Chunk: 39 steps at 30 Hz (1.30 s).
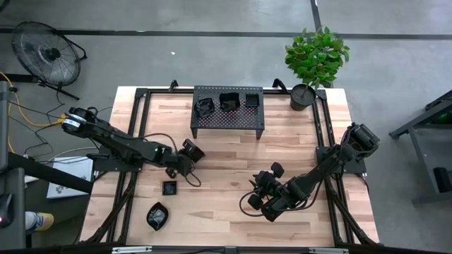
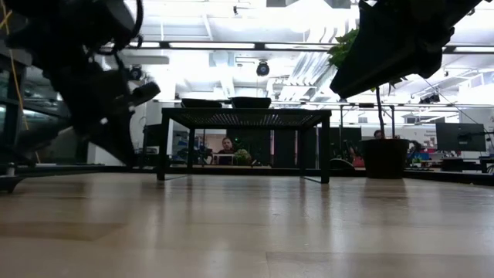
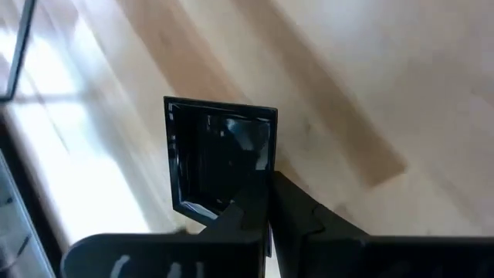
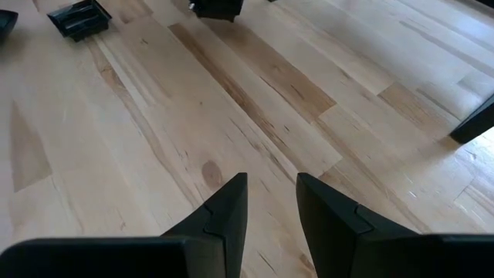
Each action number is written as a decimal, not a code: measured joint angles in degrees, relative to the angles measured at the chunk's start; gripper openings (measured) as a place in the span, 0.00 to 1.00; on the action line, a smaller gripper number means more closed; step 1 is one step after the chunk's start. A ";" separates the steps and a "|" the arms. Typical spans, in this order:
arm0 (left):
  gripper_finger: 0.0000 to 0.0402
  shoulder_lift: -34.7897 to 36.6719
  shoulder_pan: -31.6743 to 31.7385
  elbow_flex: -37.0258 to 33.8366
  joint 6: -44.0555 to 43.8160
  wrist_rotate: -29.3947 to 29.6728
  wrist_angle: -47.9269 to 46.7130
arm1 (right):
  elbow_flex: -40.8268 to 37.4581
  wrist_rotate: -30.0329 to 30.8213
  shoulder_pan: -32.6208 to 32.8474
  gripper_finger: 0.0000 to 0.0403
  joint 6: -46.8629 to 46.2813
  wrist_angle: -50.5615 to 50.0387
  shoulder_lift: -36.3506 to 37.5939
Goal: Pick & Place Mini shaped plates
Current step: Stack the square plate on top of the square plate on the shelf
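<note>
The small square plate point(image 3: 220, 158) sits pinched by its near rim in the left gripper point(image 3: 268, 212), left of table centre, so you should lift it level and carry it clear toward the far rack point(image 1: 227, 121), while the right gripper point(image 4: 270, 202) waits, fingers apart and empty, near right.

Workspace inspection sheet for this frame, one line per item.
Surface: wooden table, middle bare.
Job's things: three plates on rack; loose square plate and wavy plate on the wood; held square plate.
Clutter: plant pot at far corner.
Hands: left hand shut on held square plate's rim; right hand open, empty.
Cables: yellow cable on floor.
Surroundings: floor fan; person beyond table.
</note>
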<state>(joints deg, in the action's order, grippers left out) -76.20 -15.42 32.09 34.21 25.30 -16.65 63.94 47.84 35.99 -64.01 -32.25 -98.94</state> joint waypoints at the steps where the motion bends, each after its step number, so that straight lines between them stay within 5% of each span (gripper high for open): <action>1: 0.00 0.00 0.00 0.98 0.00 -1.31 -0.48 | 0.00 0.00 0.00 0.27 0.01 -0.02 0.02; 5: 0.00 0.00 -1.25 4.19 1.57 -5.37 -1.61 | 0.00 0.01 0.00 0.27 6.12 0.90 0.01; 12: 0.00 0.00 -6.31 8.92 9.79 -3.59 -1.55 | 0.00 -3.93 -2.09 0.27 28.19 10.07 0.00; 19: 0.00 0.00 -10.37 11.88 16.25 4.47 -1.43 | 0.00 -12.01 -10.59 0.27 16.38 21.75 -0.34; 27: 0.00 -0.01 -12.49 12.31 21.24 10.16 -0.77 | 0.00 -21.88 -16.84 0.27 17.90 31.84 -0.42; 39: 0.00 -6.77 -12.37 12.28 30.12 17.42 2.37 | 0.00 -25.77 -23.29 0.27 15.89 34.27 -0.48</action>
<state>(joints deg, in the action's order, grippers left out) -82.97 -27.79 44.38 64.33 42.72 -14.28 63.94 22.06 12.70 -48.12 2.02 -99.42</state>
